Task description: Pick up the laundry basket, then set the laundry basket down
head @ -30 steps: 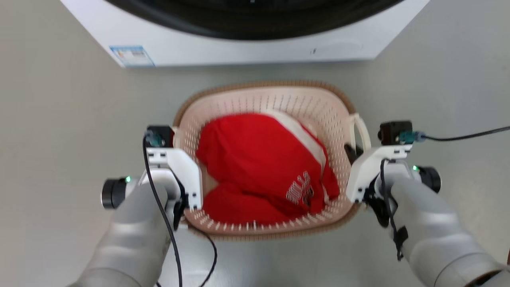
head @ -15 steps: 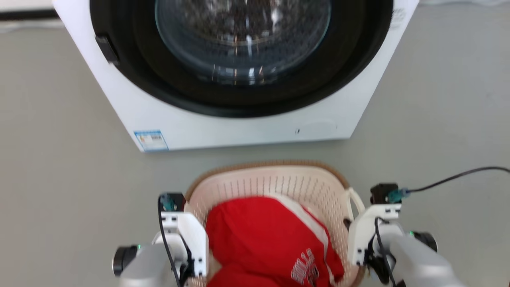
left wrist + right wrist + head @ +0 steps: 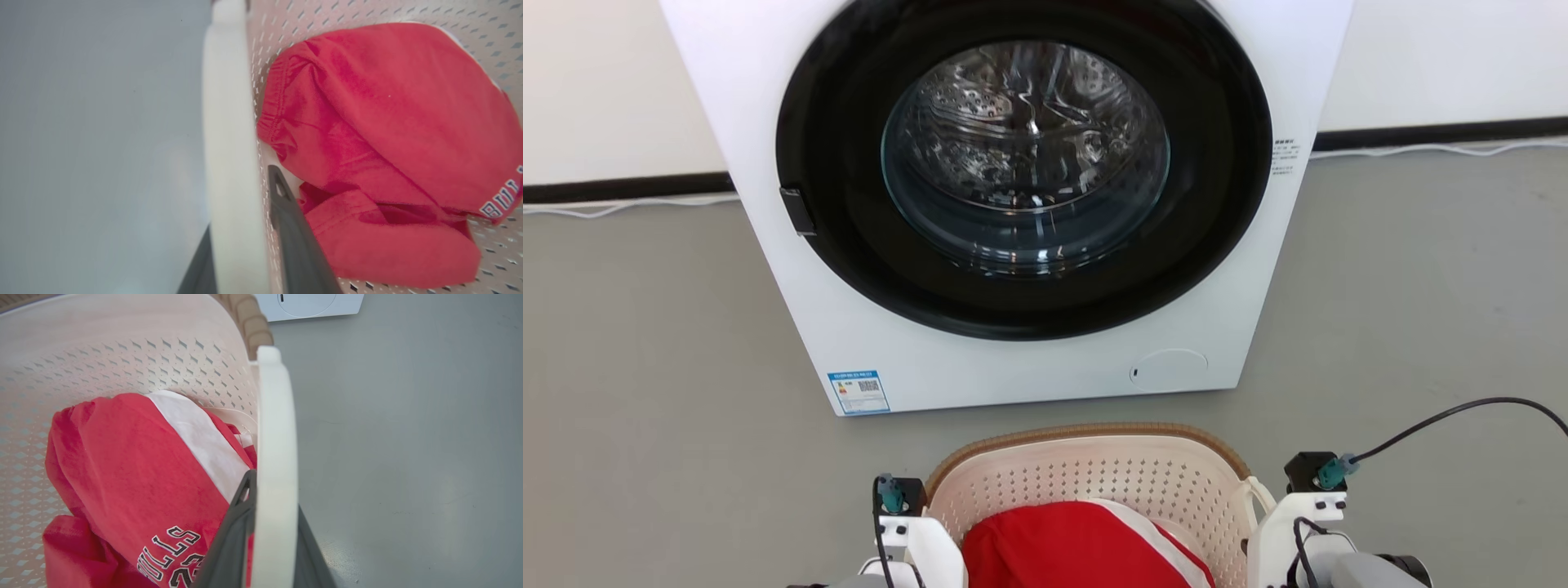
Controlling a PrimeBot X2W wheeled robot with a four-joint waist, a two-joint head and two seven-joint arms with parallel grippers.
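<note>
Basket position: The laundry basket [image 3: 1094, 478] is seen at the bottom edge of the head view, between the two arms and over the grey floor [image 3: 645, 367]. Whether it is clear of the floor cannot be told.
Left claw: The left gripper [image 3: 241, 204] is clenched on the left loop handle [image 3: 226, 122], with one dark finger inside the perforated wall and the other outside.
Right claw: The right gripper [image 3: 273, 494] is clamped the same way on the right loop handle [image 3: 276, 428].
Reason for the hold: Both handles are pinched at once, so the load is judged to be shared and the basket kept level while it is carried.
Contents: A red garment [image 3: 1078, 543] with a white stripe and lettering is heaped inside, just beside the inner fingers. A snag on release is judged possible.
Surroundings: A white front-loading washing machine [image 3: 1029, 204] is faced, with a small blue label [image 3: 858, 392] low on its front. A black cable [image 3: 1445, 416] is run from the right wrist.
Obstruction: The machine's front is found near the basket's far rim, so forward room is judged limited for setting down.
</note>
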